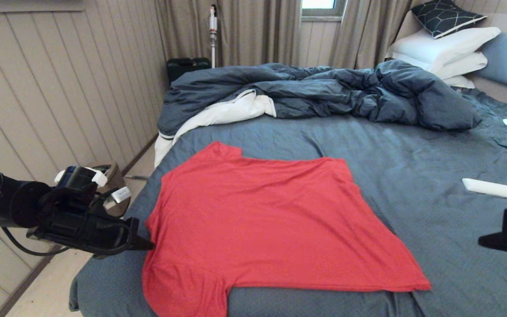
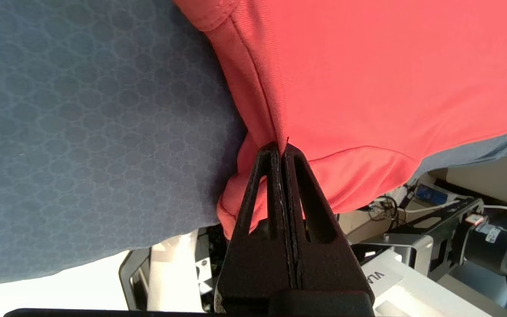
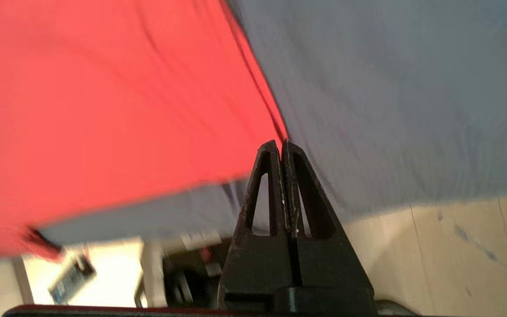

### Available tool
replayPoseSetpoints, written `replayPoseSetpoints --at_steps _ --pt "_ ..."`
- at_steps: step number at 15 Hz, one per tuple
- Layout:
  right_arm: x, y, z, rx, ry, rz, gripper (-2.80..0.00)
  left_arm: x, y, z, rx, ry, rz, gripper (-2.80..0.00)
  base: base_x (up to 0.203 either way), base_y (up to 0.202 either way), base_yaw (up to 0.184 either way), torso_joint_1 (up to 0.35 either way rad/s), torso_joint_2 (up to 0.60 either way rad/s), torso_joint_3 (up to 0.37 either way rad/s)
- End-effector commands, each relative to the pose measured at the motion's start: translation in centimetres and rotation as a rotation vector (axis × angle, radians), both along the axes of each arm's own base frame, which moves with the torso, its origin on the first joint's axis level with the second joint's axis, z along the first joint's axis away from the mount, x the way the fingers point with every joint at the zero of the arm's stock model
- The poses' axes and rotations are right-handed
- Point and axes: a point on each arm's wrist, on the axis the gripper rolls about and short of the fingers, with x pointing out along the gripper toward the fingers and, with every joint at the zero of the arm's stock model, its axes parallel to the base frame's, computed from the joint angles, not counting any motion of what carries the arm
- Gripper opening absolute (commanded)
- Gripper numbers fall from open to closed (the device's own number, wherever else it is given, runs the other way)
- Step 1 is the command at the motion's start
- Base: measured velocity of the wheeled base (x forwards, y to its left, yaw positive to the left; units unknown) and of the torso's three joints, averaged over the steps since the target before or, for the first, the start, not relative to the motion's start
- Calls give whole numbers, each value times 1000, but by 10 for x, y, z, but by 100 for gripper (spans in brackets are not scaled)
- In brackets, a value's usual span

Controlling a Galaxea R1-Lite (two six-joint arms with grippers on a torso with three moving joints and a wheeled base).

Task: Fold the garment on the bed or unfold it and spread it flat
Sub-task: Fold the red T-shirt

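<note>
The red garment (image 1: pixel 258 220) lies spread on the slate-blue bed (image 1: pixel 412 176), plain side up, one sleeve hanging over the near edge; no print shows. My left gripper (image 1: pixel 150 244) is at the shirt's left edge, by the sleeve seam. In the left wrist view its jaws (image 2: pixel 281 147) are shut on a pinch of the garment (image 2: pixel 368 66) at the seam, over the sheet (image 2: pixel 82 132). My right gripper (image 1: pixel 482 241) hovers right of the shirt, apart from its near right corner. It is shut on nothing (image 3: pixel 282 143), with the garment (image 3: pixel 104 110) and sheet (image 3: pixel 412 88) beyond.
A rumpled dark blue duvet (image 1: pixel 324 92) with white lining lies across the far side of the bed. White pillows (image 1: pixel 442 48) are stacked at the far right. A flat white object (image 1: pixel 497 190) rests on the sheet near my right gripper. Panelled wall runs along the left.
</note>
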Motion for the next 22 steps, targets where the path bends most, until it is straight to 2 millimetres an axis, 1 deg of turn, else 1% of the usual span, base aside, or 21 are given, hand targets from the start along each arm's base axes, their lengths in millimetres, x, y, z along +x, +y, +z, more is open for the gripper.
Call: replayPoseSetpoints --at_steps 1,4,5,8,11,16,20,22 --pt "-2 2 -22 21 89 21 -280 -2 2 4 -4 -11 5 -280 0 0 0 0 0 0" --pt "2 4 -54 89 150 96 -280 -3 2 6 -4 -15 7 -280 0 0 0 0 0 0" --pt "6 3 -64 98 158 101 0 -3 2 7 4 -17 15 -280 0 0 0 0 0 0" --pt "9 3 -80 106 179 114 0 -4 2 7 15 -17 27 -280 0 0 0 0 0 0" --pt "16 2 -88 110 183 115 0 -5 2 6 15 -12 28 -280 0 0 0 0 0 0" --pt "25 3 -95 162 183 150 0 -3 2 5 15 -18 28 -280 0 0 0 0 0 0" --pt "40 3 -107 157 117 178 0 0 2 4 14 -28 28 -280 0 0 0 0 0 0" --pt "41 5 -109 160 119 187 0 0 2 3 14 -24 28 -280 0 0 0 0 0 0"
